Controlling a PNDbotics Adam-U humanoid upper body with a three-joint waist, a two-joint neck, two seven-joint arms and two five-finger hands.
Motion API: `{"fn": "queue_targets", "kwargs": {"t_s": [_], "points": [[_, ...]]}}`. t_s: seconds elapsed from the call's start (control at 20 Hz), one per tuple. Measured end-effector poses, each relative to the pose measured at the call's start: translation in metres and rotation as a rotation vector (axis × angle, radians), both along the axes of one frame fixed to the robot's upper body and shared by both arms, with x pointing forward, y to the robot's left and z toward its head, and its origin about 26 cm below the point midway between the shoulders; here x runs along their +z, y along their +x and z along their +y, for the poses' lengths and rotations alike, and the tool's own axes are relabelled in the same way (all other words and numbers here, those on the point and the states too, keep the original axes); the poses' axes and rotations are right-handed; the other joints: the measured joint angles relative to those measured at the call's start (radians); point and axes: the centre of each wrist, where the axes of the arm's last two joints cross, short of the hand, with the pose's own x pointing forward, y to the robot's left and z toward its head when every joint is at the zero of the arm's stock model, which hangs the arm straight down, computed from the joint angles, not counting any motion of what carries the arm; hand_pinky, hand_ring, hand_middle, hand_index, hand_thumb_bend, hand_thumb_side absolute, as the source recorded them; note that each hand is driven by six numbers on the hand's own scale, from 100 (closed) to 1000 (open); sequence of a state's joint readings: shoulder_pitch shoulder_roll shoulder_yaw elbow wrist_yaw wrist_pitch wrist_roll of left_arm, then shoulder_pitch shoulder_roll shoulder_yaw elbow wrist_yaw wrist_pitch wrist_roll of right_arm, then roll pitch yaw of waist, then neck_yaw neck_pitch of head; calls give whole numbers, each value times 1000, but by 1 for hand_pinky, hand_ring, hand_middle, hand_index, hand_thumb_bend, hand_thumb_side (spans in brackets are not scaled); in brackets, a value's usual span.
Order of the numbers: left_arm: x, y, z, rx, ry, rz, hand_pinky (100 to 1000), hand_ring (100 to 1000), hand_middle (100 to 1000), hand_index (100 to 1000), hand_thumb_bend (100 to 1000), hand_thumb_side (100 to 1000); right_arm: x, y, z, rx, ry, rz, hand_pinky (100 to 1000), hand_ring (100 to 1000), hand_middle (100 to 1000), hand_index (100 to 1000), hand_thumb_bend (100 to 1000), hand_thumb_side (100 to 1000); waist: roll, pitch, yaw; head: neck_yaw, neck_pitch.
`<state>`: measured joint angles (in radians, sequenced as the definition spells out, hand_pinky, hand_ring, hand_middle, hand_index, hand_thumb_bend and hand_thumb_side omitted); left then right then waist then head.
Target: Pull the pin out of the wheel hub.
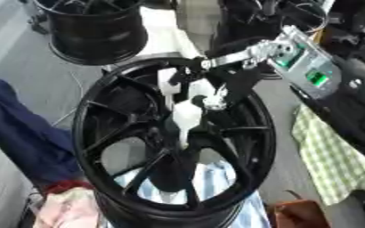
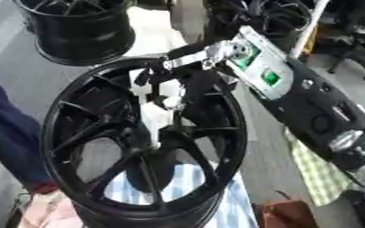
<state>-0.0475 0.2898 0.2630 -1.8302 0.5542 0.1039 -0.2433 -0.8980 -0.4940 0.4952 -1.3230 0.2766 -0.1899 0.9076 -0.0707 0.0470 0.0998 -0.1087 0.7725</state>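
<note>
A cluttered workshop floor with spare rims behind. The pin (image 1: 187,116), white and apparently rigid plastic, stands in the centre of the black wheel hub (image 1: 100,102); it looks light, best taken near its upper end. The right hand (image 1: 205,91) curls around it there. The left hand is out of view.

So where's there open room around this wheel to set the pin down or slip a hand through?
Bare grey floor lies left of the wheel hub, before the second rim. Lower spoke gaps are open. The centre is crowded by the right hand; cloths border the rest.
</note>
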Motion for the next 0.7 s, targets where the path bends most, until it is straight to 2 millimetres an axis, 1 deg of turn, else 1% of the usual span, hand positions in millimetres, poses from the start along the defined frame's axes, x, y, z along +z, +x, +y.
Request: {"fn": "queue_targets", "kwargs": {"t_s": [0.2, 0.4, 0.55, 0.7], "points": [[-1, 0, -1, -2, -3, 1, 896, 812, 852, 901, 100, 849, -3, 7, -7, -34, -10, -24, 946, 961, 947, 1000, 100, 560, 0, 0, 2, 0, 0], [-2, 0, -1, -1, -8, 6, 896, 813, 852, 902, 100, 850, -7, 12, -11, -48, -23, -33, 915, 913, 896, 1000, 100, 548, 0, 0, 5, 0, 0], [-2, 1, -1, -2, -8, 5, 893, 813, 852, 902, 100, 851, -10, 13, -11, -46, -40, -30, 895, 890, 872, 999, 100, 529, 0, 0, 6, -1, 0], [-2, 1, -1, -6, -8, 4, 896, 815, 853, 902, 100, 854, -14, 15, -11, -47, -55, -26, 886, 881, 866, 998, 100, 504, 0, 0, 9, -2, 0]]}}
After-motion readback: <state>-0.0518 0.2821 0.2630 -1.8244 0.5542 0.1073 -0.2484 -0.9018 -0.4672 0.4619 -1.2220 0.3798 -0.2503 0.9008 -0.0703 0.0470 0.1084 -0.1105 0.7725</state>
